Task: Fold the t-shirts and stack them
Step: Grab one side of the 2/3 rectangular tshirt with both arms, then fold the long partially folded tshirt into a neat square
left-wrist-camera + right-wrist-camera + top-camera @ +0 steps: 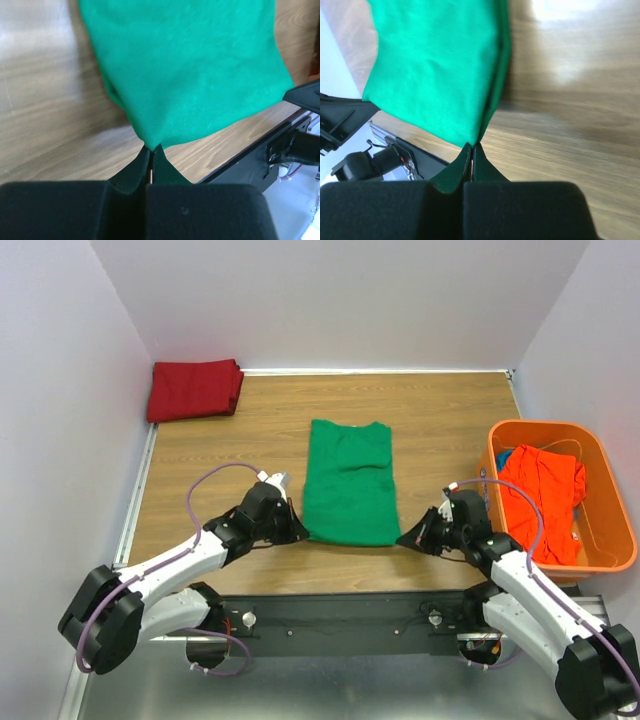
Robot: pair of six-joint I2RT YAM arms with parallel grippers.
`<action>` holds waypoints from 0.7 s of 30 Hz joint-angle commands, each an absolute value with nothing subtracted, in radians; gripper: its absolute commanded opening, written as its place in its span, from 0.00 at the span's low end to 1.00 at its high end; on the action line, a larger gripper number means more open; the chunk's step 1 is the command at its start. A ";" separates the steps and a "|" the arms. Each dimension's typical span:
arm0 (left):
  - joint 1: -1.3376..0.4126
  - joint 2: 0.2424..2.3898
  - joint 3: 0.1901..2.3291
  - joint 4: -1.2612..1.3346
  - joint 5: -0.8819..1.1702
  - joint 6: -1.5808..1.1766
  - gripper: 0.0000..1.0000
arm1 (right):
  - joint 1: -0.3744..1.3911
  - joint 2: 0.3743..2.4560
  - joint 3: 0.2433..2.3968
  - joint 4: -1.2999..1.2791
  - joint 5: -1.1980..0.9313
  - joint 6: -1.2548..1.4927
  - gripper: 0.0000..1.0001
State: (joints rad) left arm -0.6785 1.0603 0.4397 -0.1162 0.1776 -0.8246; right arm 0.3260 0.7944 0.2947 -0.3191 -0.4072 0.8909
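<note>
The bright green t-shirt (349,483) lies in the middle of the table, folded into a long strip with its sleeves tucked in. My left gripper (300,534) is shut on its near left corner (150,142). My right gripper (403,539) is shut on its near right corner (474,141). Both corners are pinched at the fingertips and lifted a little off the wood. The dark red t-shirt (194,389) lies folded at the far left corner. The bright orange-red t-shirt (543,496) is crumpled in the orange basket (607,502) at the right.
The basket stands at the table's right edge, close to my right arm, with a bit of blue cloth (503,457) in it. White walls close in the table on three sides. A black rail (350,615) runs along the near edge.
</note>
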 commanded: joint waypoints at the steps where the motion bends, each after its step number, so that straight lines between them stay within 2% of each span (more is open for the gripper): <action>1: -0.680 1.060 0.541 -0.181 0.123 -0.776 0.00 | 0.324 0.813 0.412 -0.408 -0.345 0.805 0.01; 9: -0.559 1.141 0.704 -0.146 0.167 -0.703 0.00 | 0.324 1.012 0.644 -0.408 -0.174 0.727 0.01; 14: -0.471 1.256 0.848 -0.144 0.247 -0.664 0.00 | 0.324 1.173 0.822 -0.407 -0.118 0.690 0.01; 21: -0.434 1.459 1.070 -0.130 0.281 -0.644 0.00 | 0.319 1.396 1.012 -0.393 -0.005 0.654 0.01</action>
State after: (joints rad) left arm -0.4492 1.3956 0.9833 -0.1593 0.2379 -0.6731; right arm 0.3260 1.3186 0.9245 -0.3901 -0.1295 0.6983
